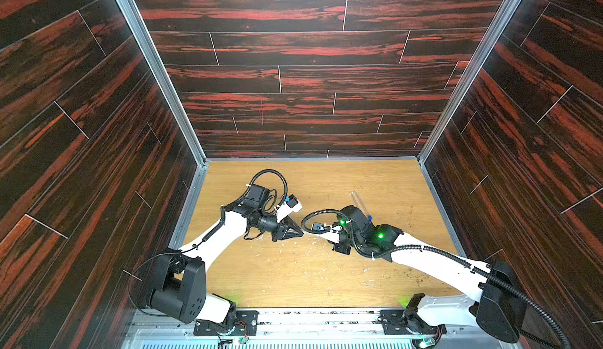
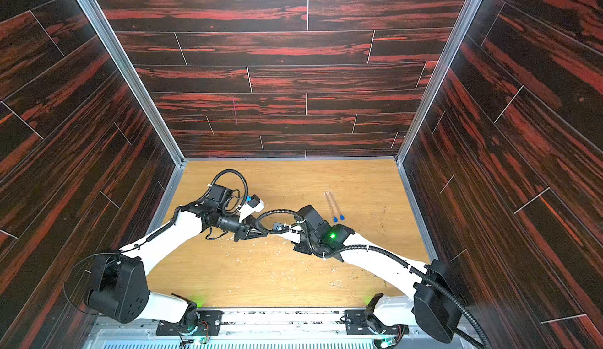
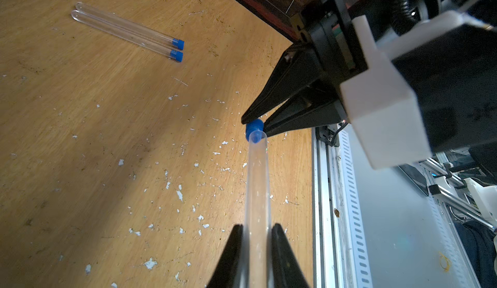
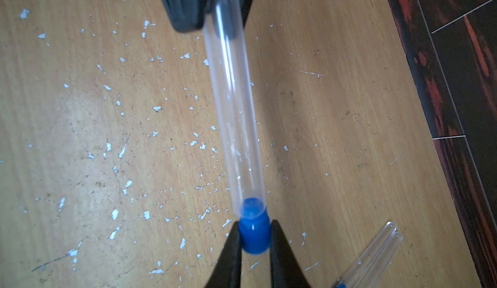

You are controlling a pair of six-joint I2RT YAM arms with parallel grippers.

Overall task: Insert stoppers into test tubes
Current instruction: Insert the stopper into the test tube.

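A pale wood surface (image 1: 310, 279) is strewn with white flecks (image 3: 179, 195), thickest around its middle. Dark, red-streaked walls (image 1: 310, 54) close the left, far and right sides, joined at the far corners by metal posts (image 1: 153, 67). A metal rail (image 1: 326, 324) runs along the near edge.

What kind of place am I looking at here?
Probably a robot test booth, not a real lab: dark wood-look walls box in a scuffed tabletop, with left arm and right arm bolted to a metal rail.

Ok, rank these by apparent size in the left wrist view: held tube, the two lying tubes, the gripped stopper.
1. held tube, largest, but nearest the camera
2. lying tubes, the pair look alike
3. gripped stopper, smallest
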